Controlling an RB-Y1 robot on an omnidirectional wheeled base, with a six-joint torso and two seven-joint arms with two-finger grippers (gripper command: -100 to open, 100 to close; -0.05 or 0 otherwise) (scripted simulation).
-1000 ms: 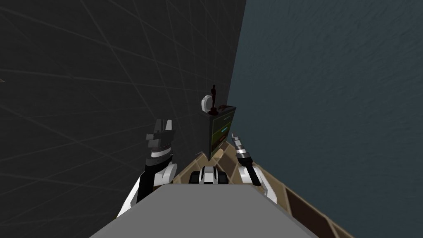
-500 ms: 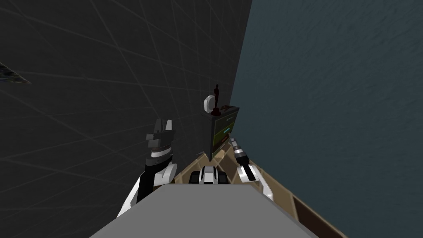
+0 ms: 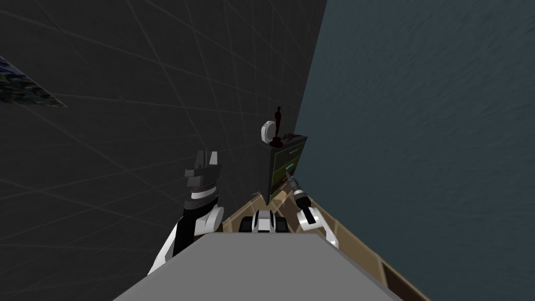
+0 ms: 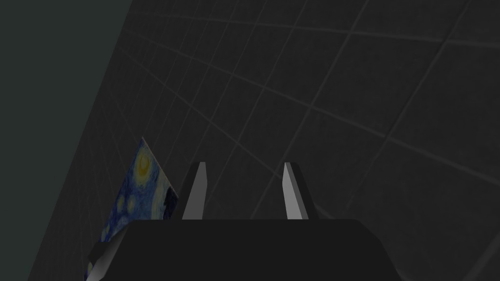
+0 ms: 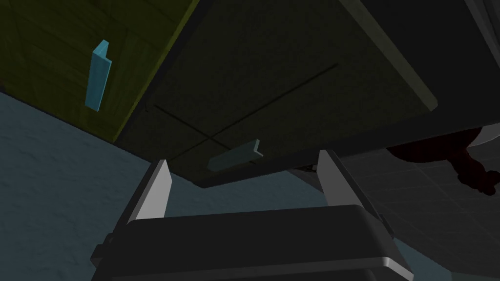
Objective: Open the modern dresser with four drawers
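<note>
The dresser (image 3: pixel 285 163) stands ahead in the corner, narrow and dark, with coloured drawer fronts. My right gripper (image 3: pixel 289 179) reaches toward its lower drawers. In the right wrist view the right gripper (image 5: pixel 244 160) is open, and a grey drawer handle (image 5: pixel 234 155) lies just beyond its fingertips, apart from them, on a dark olive front. A light blue handle (image 5: pixel 96 73) sits on the brighter olive drawer beside it. My left gripper (image 3: pixel 206 157) is raised at my left, away from the dresser, and the left wrist view shows the left gripper (image 4: pixel 242 168) open and holding nothing.
A dark statuette (image 3: pixel 277 123) and a white round object (image 3: pixel 268 130) stand on the dresser top. A dark tiled wall (image 3: pixel 130 130) runs along the left, with a picture (image 3: pixel 26 89) on it. A blue-grey wall (image 3: pixel 418 130) is on the right. Tan floor (image 3: pixel 360 245) lies between.
My view has turned, bringing the picture in at the left edge. My right arm has reached forward, closer to the dresser's drawers. The left arm has held still.
</note>
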